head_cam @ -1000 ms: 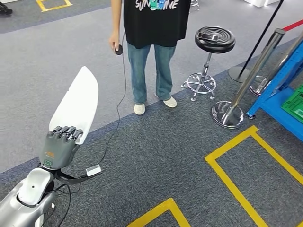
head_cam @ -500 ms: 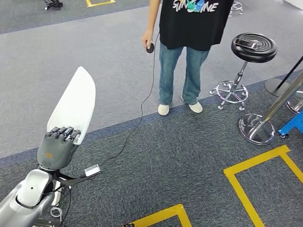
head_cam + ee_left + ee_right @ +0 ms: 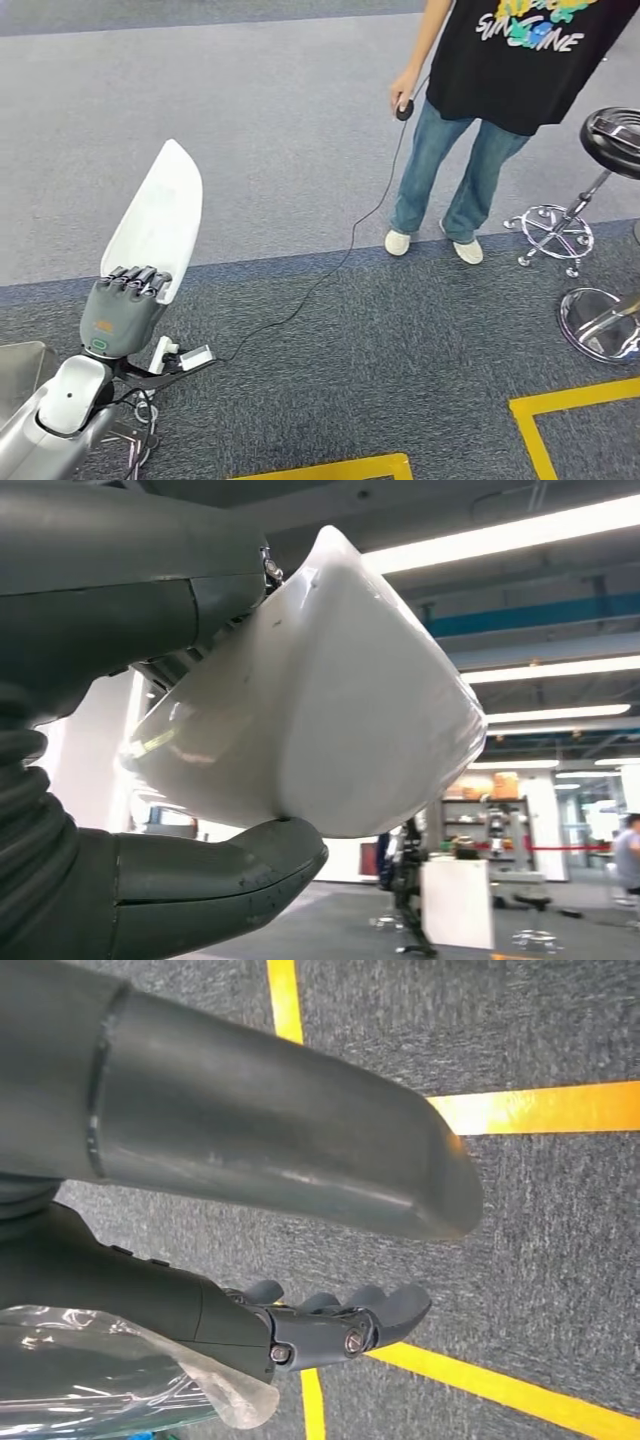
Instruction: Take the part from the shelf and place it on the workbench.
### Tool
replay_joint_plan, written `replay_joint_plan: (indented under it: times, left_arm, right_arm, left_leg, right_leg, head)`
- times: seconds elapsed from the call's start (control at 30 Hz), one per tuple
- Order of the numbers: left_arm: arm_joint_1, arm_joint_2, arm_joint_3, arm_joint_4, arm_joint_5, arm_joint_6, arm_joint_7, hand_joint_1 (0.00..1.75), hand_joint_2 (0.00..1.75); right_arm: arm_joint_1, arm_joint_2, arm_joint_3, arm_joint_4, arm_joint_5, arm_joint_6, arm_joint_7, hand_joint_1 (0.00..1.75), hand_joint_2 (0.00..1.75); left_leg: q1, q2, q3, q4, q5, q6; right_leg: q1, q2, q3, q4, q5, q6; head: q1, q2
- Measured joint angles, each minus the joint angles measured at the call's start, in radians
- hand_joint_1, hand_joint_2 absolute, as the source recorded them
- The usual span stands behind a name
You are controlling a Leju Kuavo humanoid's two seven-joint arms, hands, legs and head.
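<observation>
The part [image 3: 158,220] is a long white curved shell standing up from my left hand [image 3: 124,305], low on the left of the head view, over grey carpet. The hand grips the shell's lower end, with fingers curled over its edge. In the left wrist view the white part [image 3: 324,700] is clamped between the thumb [image 3: 211,880] and the fingers. My right hand [image 3: 226,1310] hangs over dark carpet with yellow tape lines; its fingers are apart and hold nothing.
A person [image 3: 521,60] in a black T-shirt and jeans stands at the upper right holding a corded black controller [image 3: 404,108]; its cable [image 3: 317,285] trails across the floor towards me. A black stool [image 3: 611,140] and a chrome post base [image 3: 600,325] stand at the right. Yellow tape [image 3: 573,400] marks the floor.
The whole picture has shifted: the camera has turned left, so the person, stool and tape lines now sit further right. My left hand holds the white part as before.
</observation>
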Motion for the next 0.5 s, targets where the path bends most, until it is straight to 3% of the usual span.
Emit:
replay_joint_plan:
  times: [0.03,0.1,0.17,0.23,0.27,0.3,0.33,0.4,0.47,0.5]
  left_arm:
    - [0.000,0.000,0.000,0.000,0.000,0.000,0.000,1.75,1.75]
    - [-0.001,-0.001,0.000,0.000,0.000,0.000,0.000,1.75,1.75]
    - [-0.002,-0.001,0.000,0.001,0.000,0.000,0.000,1.75,1.75]
    - [0.000,-0.001,0.000,0.001,0.000,0.000,0.000,1.75,1.75]
    - [0.002,-0.001,0.000,0.001,0.000,0.001,0.000,1.75,1.75]
    - [0.002,0.000,0.000,0.001,0.000,0.001,0.000,1.75,1.75]
    - [-0.001,0.000,0.001,0.002,0.000,0.001,0.000,1.75,1.75]
    - [-0.005,-0.001,0.000,0.003,0.000,0.001,0.001,1.75,1.75]
    - [-0.004,-0.003,0.000,0.006,0.000,0.001,0.001,1.75,1.75]
    - [-0.003,-0.004,0.000,0.008,0.000,0.001,0.001,1.75,1.75]
  right_arm:
    - [0.000,0.000,0.000,0.000,0.000,0.000,0.000,0.00,0.00]
    - [0.000,-0.001,0.000,0.000,0.000,0.000,0.000,0.00,0.00]
    - [-0.001,-0.001,0.000,0.000,0.000,0.000,0.000,0.00,0.00]
    - [-0.002,-0.002,0.000,0.000,0.000,0.000,0.001,0.00,0.00]
    - [-0.002,-0.001,0.000,0.000,0.000,0.000,0.001,0.00,0.00]
    - [-0.003,-0.001,0.000,0.000,0.000,0.000,0.001,0.00,0.00]
    - [-0.002,-0.001,0.000,0.000,0.000,0.000,0.001,0.00,0.00]
    - [0.001,-0.002,-0.002,0.000,-0.002,0.001,0.000,0.00,0.00]
    - [0.003,-0.002,-0.004,0.000,-0.003,0.002,-0.001,0.00,0.00]
    - [0.003,-0.002,-0.005,0.000,-0.003,0.003,-0.002,0.00,0.00]
  left_leg:
    - [0.000,-0.014,0.002,0.000,0.000,-0.001]
    - [-0.001,-0.041,0.005,0.002,-0.003,-0.004]
    - [0.001,-0.066,0.000,0.004,-0.003,-0.013]
    - [0.005,-0.090,-0.005,0.003,0.001,-0.025]
    - [0.005,-0.087,-0.007,0.006,-0.001,-0.030]
    - [0.004,-0.068,-0.013,0.020,-0.011,-0.035]
    - [0.002,-0.040,-0.027,0.052,-0.031,-0.039]
    - [0.005,0.019,-0.080,0.167,-0.091,-0.048]
    - [0.012,0.036,-0.128,0.266,-0.123,-0.056]
    - [0.015,0.041,-0.129,0.269,-0.113,-0.059]
  right_leg:
    - [0.000,0.007,0.012,-0.047,0.040,-0.004]
    - [-0.002,0.050,0.066,-0.188,0.119,-0.012]
    - [-0.004,0.084,0.107,-0.271,0.144,-0.015]
    - [-0.003,0.073,0.120,-0.284,0.139,-0.018]
    - [-0.004,0.060,0.123,-0.288,0.141,-0.022]
    - [-0.005,0.047,0.128,-0.293,0.143,-0.027]
    - [-0.005,0.032,0.132,-0.298,0.144,-0.033]
    - [-0.003,0.002,0.137,-0.302,0.141,-0.041]
    - [-0.001,-0.028,0.139,-0.301,0.137,-0.043]
    - [-0.001,-0.043,0.140,-0.300,0.134,-0.042]
  head:
    - [0.000,0.000]
    - [-0.001,0.000]
    - [-0.001,0.000]
    - [-0.001,0.000]
    - [-0.001,0.000]
    - [-0.003,0.000]
    - [-0.006,0.000]
    - [-0.009,0.000]
    - [-0.010,0.000]
    - [-0.010,0.000]
